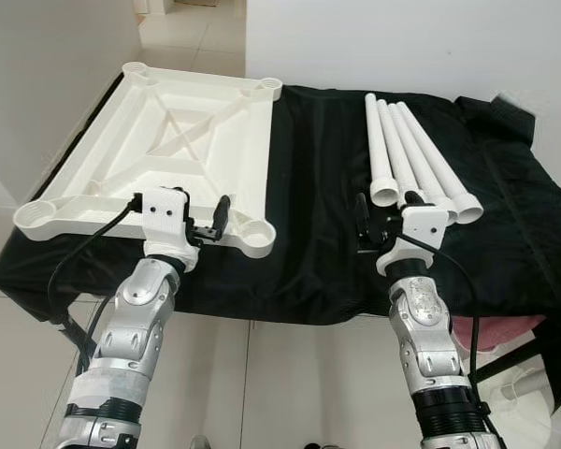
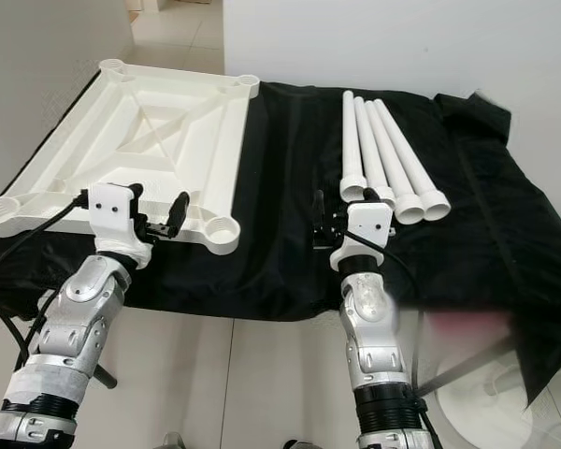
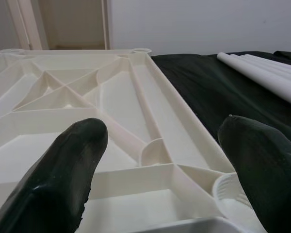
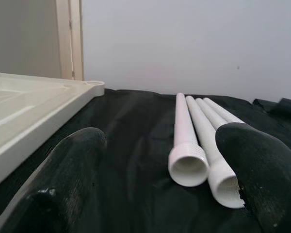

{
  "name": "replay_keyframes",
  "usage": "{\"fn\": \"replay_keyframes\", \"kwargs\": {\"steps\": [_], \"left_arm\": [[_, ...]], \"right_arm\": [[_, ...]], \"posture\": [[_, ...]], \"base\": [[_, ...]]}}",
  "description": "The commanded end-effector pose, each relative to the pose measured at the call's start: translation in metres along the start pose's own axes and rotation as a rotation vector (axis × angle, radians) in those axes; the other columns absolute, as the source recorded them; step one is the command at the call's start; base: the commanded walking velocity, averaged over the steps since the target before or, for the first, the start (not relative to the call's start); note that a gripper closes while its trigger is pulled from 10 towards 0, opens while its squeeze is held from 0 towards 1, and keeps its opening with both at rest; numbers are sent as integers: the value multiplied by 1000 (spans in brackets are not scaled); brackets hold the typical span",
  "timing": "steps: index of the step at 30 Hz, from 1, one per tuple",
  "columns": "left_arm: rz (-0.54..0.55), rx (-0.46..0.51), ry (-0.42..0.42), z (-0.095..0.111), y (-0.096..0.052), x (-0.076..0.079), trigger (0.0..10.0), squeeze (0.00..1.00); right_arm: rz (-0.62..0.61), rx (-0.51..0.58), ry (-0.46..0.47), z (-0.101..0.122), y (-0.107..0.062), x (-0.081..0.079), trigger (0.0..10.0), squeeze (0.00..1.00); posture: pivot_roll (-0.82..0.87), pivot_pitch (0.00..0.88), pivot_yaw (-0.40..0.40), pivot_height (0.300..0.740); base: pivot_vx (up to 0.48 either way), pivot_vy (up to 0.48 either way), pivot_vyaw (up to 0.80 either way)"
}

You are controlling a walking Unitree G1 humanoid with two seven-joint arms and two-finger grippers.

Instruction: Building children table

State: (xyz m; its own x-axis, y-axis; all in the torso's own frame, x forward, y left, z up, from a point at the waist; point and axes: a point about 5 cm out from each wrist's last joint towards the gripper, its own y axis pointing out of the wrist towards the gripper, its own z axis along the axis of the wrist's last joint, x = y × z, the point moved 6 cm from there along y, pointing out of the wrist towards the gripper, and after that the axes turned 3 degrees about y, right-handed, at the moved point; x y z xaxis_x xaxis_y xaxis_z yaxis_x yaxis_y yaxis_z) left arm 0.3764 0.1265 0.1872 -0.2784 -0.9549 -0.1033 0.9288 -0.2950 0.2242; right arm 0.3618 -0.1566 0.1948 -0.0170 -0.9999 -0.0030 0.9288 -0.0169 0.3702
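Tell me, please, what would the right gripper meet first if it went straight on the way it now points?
Most likely the open socket end of the nearest white table leg. The right gripper, fingers open, points just left of it over black cloth, so depth leaves some doubt.

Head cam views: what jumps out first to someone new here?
The big white tabletop lying upside down on the black cloth, ribs and corner leg sockets facing up, at the robot's left. To its right, four white legs lie side by side on the cloth. The left gripper sits with open jaws at the tabletop's near edge, and the right gripper, also open, just short of the legs' near ends.
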Motion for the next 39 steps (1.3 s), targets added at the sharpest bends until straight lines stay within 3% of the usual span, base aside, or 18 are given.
{"fn": "replay_keyframes", "kwargs": {"steps": [1, 11, 19, 26, 39], "left_arm": [[-48, 1, 10, -2, 0, 7, 10000, 0], [-1, -13, 58, -4, 1, -11, 10000, 0], [3, -7, 54, -2, 2, -11, 10000, 0], [15, -4, 51, -2, 1, -13, 10000, 0], [44, 4, 39, -1, 0, -20, 10000, 0]], "right_arm": [[-15, -11, -12, -5, -2, 4, 10000, 0], [-19, -15, -33, -6, -2, 8, 10000, 0], [-20, -13, -25, -6, 1, 8, 10000, 0], [-6, -2, -34, -4, 1, 5, 10000, 0], [3, 2, -45, -4, 0, 4, 10000, 0]], "posture": [[-13, 59, -26, 740], [-8, 50, -34, 740], [-3, 51, -36, 740], [-1, 53, -40, 740], [-1, 57, -45, 740]], "base": [[0, 0, 0], [0, 0, 0], [0, 0, 0], [0, 0, -566], [265, 0, 0]]}}
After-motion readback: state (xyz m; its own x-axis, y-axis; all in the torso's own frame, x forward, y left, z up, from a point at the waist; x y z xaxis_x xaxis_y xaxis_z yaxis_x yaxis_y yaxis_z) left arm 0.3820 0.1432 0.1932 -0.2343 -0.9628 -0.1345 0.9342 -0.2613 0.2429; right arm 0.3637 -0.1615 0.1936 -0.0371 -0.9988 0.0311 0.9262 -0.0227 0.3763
